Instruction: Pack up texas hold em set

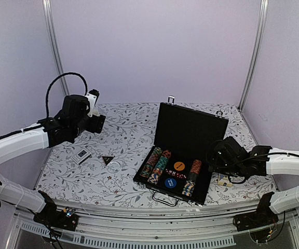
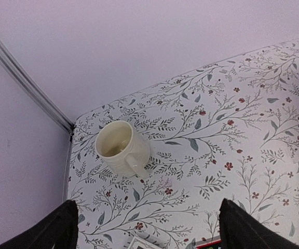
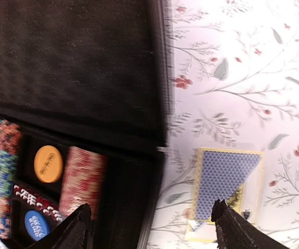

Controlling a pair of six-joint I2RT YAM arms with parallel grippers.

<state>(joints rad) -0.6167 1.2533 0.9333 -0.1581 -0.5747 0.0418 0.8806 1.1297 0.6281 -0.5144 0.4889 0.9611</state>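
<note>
The black case [image 1: 191, 124] of the texas hold em set lies open right of centre, lid upright. Its tray holds chip rows [image 1: 156, 165], an orange disc [image 1: 179, 166], a blue disc [image 1: 171, 182] and red dice [image 1: 174, 175]. My right gripper [image 3: 150, 205] hovers open over the case's right wall [image 3: 139, 207], with nothing between its fingers. A blue-backed card deck [image 3: 225, 181] lies on the table just right of that wall. At the left, another card deck [image 1: 82, 154] and a black triangle [image 1: 107, 160] lie on the table. My left gripper [image 2: 147, 207] is open and empty above the table.
A cream mug [image 2: 121, 148] stands in the far left corner, ahead of the left gripper. Walls and metal posts [image 2: 30, 85] close the table at the back and sides. The case handle [image 1: 164, 199] sticks out toward the near edge.
</note>
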